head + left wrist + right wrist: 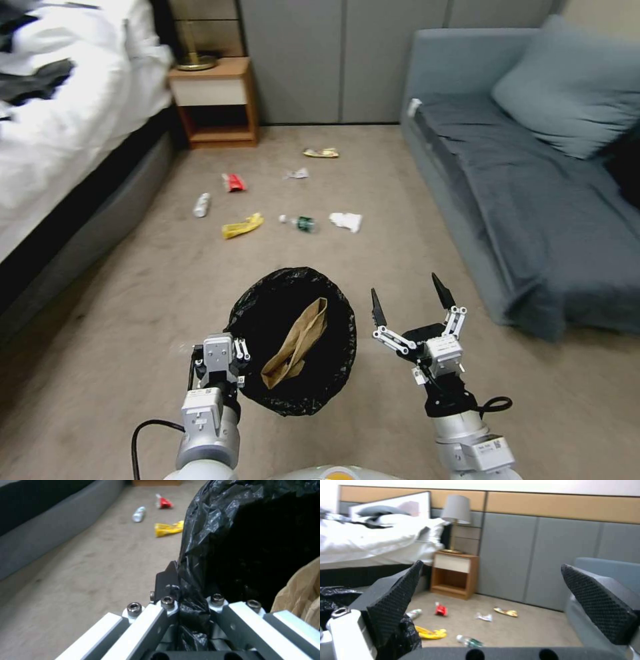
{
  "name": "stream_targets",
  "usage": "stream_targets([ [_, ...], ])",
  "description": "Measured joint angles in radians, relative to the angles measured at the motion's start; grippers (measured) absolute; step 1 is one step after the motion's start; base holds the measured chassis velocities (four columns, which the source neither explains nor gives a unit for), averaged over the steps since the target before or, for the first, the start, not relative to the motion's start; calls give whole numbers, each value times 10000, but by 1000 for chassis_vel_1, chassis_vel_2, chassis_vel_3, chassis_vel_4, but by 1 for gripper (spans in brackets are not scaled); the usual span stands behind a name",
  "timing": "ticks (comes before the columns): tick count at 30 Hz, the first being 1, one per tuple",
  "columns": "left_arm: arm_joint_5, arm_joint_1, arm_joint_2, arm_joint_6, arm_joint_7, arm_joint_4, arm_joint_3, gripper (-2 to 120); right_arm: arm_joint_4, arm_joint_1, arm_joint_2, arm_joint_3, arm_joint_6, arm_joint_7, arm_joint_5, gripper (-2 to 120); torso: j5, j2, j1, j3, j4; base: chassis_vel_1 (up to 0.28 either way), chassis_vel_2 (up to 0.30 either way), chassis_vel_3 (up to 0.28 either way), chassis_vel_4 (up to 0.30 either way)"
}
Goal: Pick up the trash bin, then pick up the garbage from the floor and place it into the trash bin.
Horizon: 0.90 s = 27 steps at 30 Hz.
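The trash bin [263,307], lined with a crinkly black bag, hangs low in front of me with a brown paper bag [297,343] lying inside. My left gripper [239,351] is shut on the bin's near-left rim; in the left wrist view the left gripper [182,592] pinches the black liner [213,537]. To the right of the bin my right gripper [405,288] stands open with nothing in it. Further ahead, garbage lies on the carpet: a white bottle [201,205], a red wrapper [233,182], a yellow wrapper [241,227], a green-labelled bottle [301,223] and a white tissue [346,221].
A bed [60,113] runs along the left, a wooden nightstand [215,100] with a lamp base stands at the far wall, and a grey sofa [533,200] lines the right. Two more wrappers [321,153] lie farther off. Open carpet lies between bin and litter.
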Motion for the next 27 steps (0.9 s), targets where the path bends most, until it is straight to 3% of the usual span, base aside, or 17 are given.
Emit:
stream_targets([
  [27,92,4,-35,-63,44,11,54,1,152,-137,75,58,204,89,16,100,0,0,0,0,-1,19,19,19,17],
])
